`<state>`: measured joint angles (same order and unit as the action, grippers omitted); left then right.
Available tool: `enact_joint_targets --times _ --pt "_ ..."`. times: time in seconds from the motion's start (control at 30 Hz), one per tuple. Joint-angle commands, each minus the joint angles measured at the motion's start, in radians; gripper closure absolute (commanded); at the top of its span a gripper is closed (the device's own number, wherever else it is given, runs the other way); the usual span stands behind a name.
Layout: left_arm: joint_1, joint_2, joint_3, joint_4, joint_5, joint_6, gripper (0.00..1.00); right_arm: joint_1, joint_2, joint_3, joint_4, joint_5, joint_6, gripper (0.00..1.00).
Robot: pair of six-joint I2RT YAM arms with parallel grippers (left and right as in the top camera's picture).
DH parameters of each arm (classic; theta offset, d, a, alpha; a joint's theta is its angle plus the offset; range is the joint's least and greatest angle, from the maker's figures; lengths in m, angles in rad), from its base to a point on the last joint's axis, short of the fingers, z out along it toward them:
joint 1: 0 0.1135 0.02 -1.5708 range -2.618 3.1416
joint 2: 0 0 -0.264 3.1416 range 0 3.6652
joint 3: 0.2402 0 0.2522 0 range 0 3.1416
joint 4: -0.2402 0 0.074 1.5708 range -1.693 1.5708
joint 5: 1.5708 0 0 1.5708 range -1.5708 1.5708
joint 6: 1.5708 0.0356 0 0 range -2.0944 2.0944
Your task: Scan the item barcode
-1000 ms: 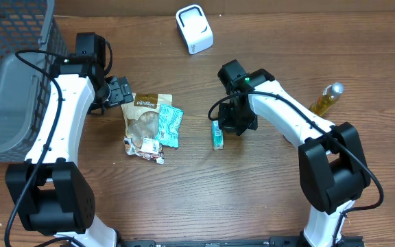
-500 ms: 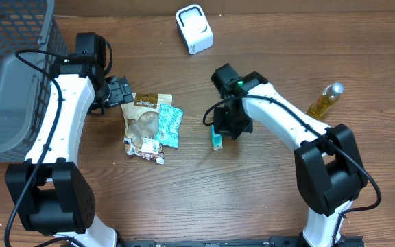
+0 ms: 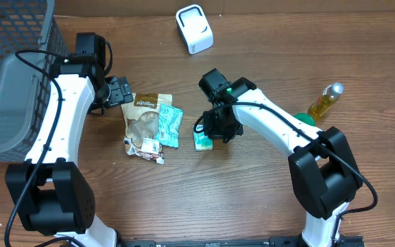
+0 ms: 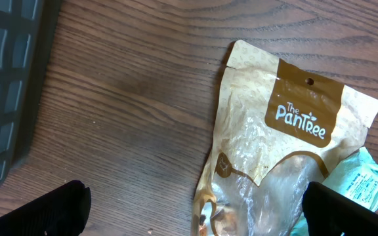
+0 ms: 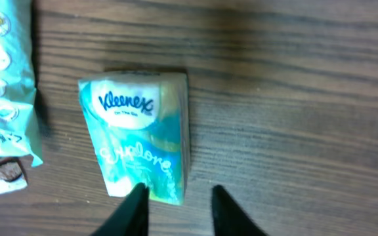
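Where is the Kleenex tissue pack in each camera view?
Overhead: Kleenex pack sits just left of the picture's middle.
Left wrist: not in it.
Right wrist: the pack lies left of centre.
Shared landmark: the teal packet lies left of the pack in both views, and shows at the left wrist's lower right edge.

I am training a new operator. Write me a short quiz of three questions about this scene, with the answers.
1. Choose one: which brand is printed on the tissue pack below the right end effector? A) Kleenex B) Tempo C) Scott
2. True or false: the white scanner sits between the fingers of the left end effector.
3. Fill in: the pouch near the left end effector reads "The ____".
Key: 1 A; 2 false; 3 PanTree.
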<state>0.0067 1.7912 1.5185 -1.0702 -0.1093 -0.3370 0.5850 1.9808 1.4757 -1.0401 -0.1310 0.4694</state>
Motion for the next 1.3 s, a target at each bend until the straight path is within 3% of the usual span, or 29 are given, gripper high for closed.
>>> enact_joint_targets --times 0.0,0.03,0.2,0.27,0.33,0.4,0.83,1.27 --pt "0.0 -0.019 0.015 0.001 -0.005 0.001 0.0 0.003 -0.039 0.016 0.012 -0.002 -0.002 0.58" --pt "0.0 -0.019 0.015 0.001 -0.005 0.001 0.0 0.003 -0.039 0.016 0.019 -0.001 -0.002 0.41" --pt "0.0 -0.019 0.015 0.001 -0.005 0.001 0.0 0.003 -0.039 0.016 0.038 -0.002 -0.002 0.36" --pt "0.0 -0.019 0.015 0.001 -0.005 0.001 0.0 0.003 -0.039 0.016 0.04 -0.002 -0.002 0.45" --pt "0.0 -0.019 0.015 0.001 -0.005 0.001 0.0 0.003 -0.039 0.016 0.039 -0.002 -0.002 0.64" --pt "0.0 -0.019 0.015 0.001 -0.005 0.001 0.0 0.003 -0.039 0.016 0.039 -0.002 -0.001 0.74" --pt "0.0 -0.019 0.015 0.001 -0.005 0.001 0.0 0.003 -0.038 0.007 0.05 -0.003 0.025 0.75" --pt "0.0 -0.019 0.015 0.001 -0.005 0.001 0.0 0.003 -0.038 -0.096 0.196 -0.043 0.025 0.73"
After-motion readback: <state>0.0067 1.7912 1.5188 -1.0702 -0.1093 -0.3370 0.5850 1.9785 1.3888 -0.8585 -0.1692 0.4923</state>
